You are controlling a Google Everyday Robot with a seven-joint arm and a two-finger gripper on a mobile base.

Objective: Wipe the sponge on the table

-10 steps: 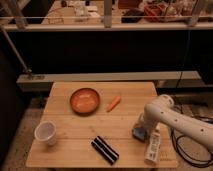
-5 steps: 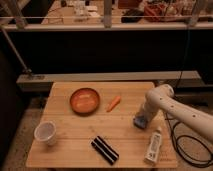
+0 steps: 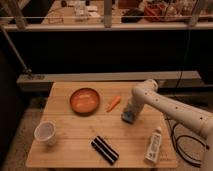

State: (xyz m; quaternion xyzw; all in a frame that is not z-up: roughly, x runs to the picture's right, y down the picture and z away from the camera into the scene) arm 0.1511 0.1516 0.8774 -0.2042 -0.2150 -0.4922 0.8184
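Observation:
The blue-grey sponge (image 3: 128, 118) lies on the light-wood table (image 3: 70, 150), right of centre. My gripper (image 3: 130, 111) points down onto it from above, at the end of the white arm that reaches in from the right. The gripper covers most of the sponge, so only the sponge's lower edge shows.
An orange bowl (image 3: 84, 100) sits left of centre, with a carrot (image 3: 113, 103) between it and the sponge. A white cup (image 3: 46, 133) stands at the front left. A black ribbed block (image 3: 104, 149) and a white tube bottle (image 3: 153, 144) lie near the front edge. Cables hang off the right side.
The arm has swung left and away from the front edge, taking the sponge with it across the table, from beside the white bottle to near the carrot.

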